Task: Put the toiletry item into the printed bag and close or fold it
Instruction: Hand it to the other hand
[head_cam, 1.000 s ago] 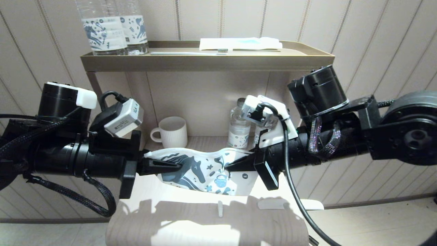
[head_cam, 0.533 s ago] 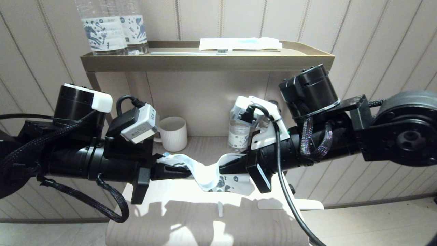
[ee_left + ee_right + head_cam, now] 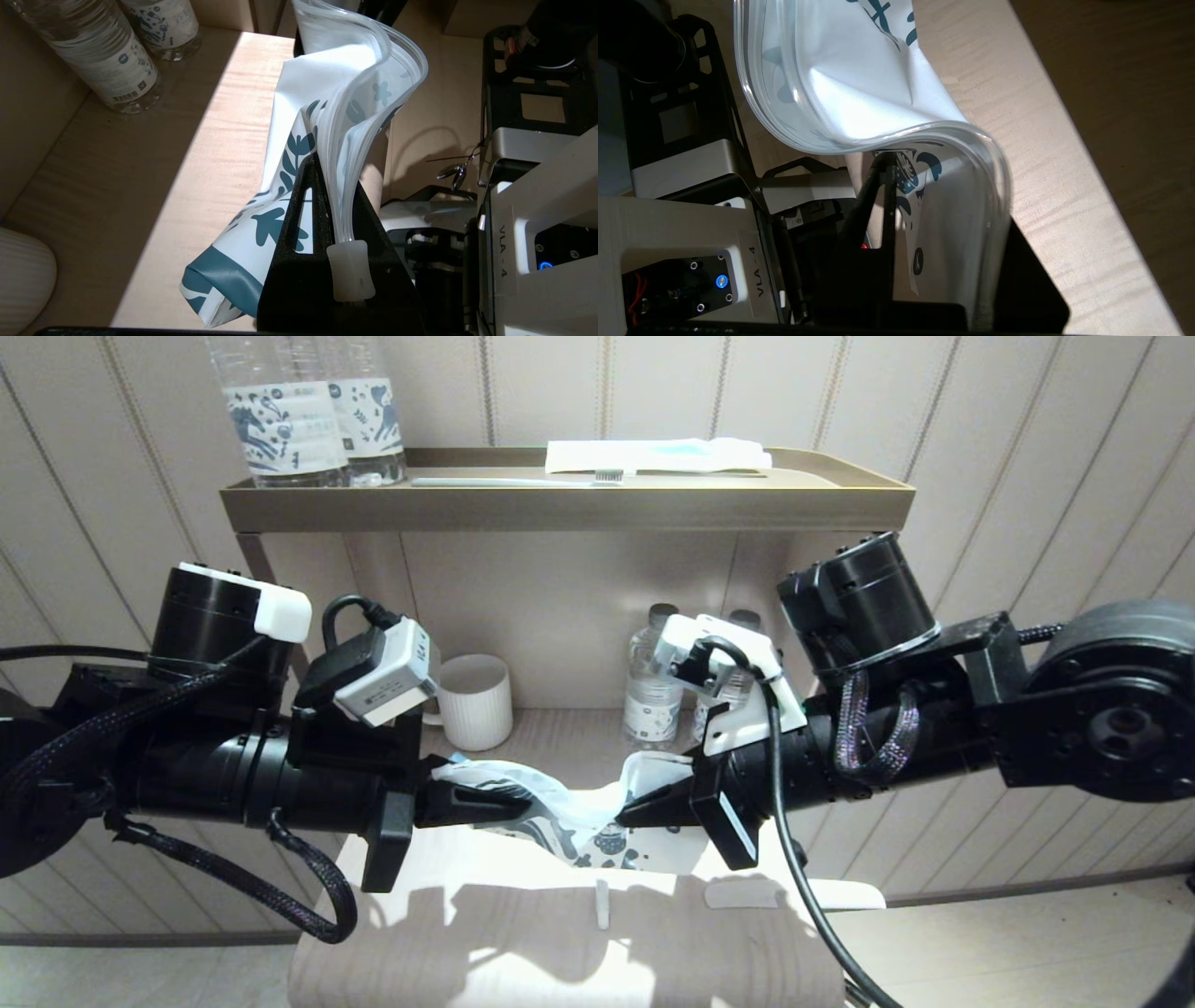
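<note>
Bag handling is the step now — the printed bag point(image 3: 569, 807) is hanging slack between both grippers above the pale table point(image 3: 560, 943), its zip strip bending in an S. The left gripper point(image 3: 509, 798) is clamping one end of that strip tightly. The right gripper point(image 3: 635, 812) is standing narrowly parted around the other end, and the strip is lying between its jaws; whether it is really gripping I cannot tell. To do this well, I think the robot should keep the strip flat before pressing it. Both arms are reaching inward, nearly level, fingertips facing each other. The toiletry item point(image 3: 602, 903) is lying on the table just below the bag — not inside.
</note>
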You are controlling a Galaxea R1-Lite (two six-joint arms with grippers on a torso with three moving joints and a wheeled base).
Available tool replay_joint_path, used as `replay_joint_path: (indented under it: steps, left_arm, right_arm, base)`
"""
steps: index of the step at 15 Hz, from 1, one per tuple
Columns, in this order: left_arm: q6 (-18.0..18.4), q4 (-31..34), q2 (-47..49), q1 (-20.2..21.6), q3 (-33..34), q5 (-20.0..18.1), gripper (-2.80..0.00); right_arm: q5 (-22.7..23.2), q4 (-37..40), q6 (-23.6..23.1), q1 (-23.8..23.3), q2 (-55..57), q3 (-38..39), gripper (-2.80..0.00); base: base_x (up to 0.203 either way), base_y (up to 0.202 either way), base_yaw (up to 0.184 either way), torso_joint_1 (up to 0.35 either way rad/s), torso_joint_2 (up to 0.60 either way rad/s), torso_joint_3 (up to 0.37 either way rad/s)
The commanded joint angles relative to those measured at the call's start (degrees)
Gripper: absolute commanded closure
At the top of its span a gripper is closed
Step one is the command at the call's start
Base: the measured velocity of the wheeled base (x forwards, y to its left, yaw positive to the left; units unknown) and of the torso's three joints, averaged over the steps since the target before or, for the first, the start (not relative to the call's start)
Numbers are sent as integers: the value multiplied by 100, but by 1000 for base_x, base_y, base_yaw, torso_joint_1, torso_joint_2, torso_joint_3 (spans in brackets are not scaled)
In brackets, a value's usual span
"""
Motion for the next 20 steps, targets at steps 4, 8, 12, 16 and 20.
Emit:
replay_joint_path:
  steps: [4,8,12,16,20]
  left_arm:
    - [16,-5,3,1,-19,-25,0]
    - [50,-5,33,44,69,101,0]
    - [65,-10,72,46,85,294,0]
    - [566,-14,36,27,52,1254,0]
    - [814,-132,-251,-338,67,2361,0]
  right_arm:
    - [8,-71,-27,-133,-53,104,-280]
    - [8,-45,-20,-397,-542,161,-280]
    - [17,-1,1,-740,-1146,218,-280]
    - [24,-17,563,-746,-1307,202,-280]
    - [-503,2,1943,-371,-1069,-91,-280]
  base:
    - [0,0,0,0,0,0]
    - [0,0,0,0,0,0]
    - [0,0,0,0,0,0]
    - [0,0,0,0,0,0]
    - [0,0,0,0,0,0]
